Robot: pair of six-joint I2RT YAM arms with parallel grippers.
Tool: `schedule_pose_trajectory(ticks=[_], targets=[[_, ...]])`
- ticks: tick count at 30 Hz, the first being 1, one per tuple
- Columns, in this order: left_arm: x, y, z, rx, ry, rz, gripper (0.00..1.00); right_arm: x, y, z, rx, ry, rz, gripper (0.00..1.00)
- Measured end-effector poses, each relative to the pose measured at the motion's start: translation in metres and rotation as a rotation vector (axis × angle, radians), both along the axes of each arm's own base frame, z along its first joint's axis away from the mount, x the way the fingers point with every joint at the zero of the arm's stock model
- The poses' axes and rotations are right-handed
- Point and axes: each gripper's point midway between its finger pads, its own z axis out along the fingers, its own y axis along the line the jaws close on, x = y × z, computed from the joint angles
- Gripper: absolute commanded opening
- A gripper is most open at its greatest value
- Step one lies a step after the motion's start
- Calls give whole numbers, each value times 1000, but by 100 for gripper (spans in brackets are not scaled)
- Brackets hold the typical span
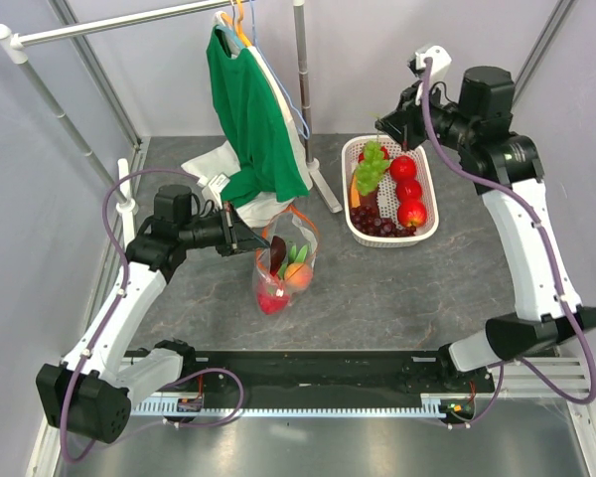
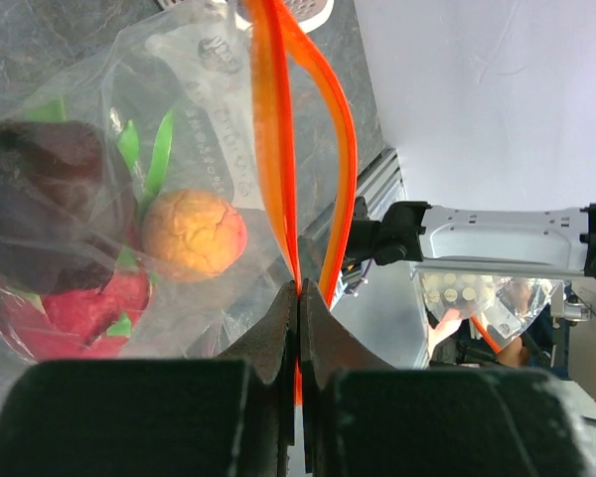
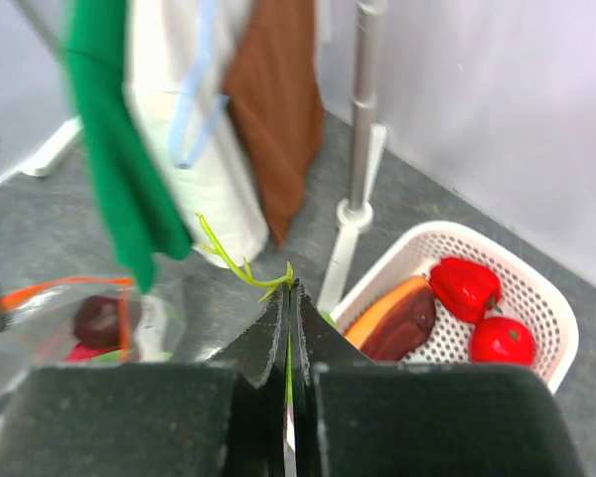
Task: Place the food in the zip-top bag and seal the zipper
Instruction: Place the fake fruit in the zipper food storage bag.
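the clear bag [image 1: 283, 260] stands mouth up on the counter [image 1: 377, 288], left of the white basket [image 1: 432, 194], with an orange fruit [image 2: 194, 234] and red and dark pieces inside. the left pincer [image 2: 298, 298] is clamped on its orange zipper [image 2: 276, 149], whose two strips part further along. the right pincer [image 3: 289, 303] is closed on a green stem [image 3: 240, 266], with the green grapes [image 1: 372, 169] just beneath it, over the basket.

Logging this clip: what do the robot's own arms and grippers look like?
The left arm and right arm have white link shells and black joint housings, with a purple cable looping along each. The left gripper and right gripper each have two matte black, wedge-shaped fingers tapering to a narrow tip. No markings are readable.
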Motion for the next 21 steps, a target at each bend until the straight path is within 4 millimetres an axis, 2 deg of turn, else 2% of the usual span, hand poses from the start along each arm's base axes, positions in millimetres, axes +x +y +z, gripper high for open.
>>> schedule_pose_trajectory(ticks=[3, 5, 14, 21], targets=[[-1, 0, -4, -1, 17, 4, 2, -23, 5, 18, 24, -37, 57, 0], [-1, 0, -5, -3, 21, 4, 2, -33, 10, 24, 34, -48, 93, 0], [-3, 0, -9, -4, 30, 7, 2, -56, 34, 18, 34, -19, 220, 0], [-3, 0, -10, -5, 32, 8, 2, -86, 68, 26, 24, -61, 344, 0]])
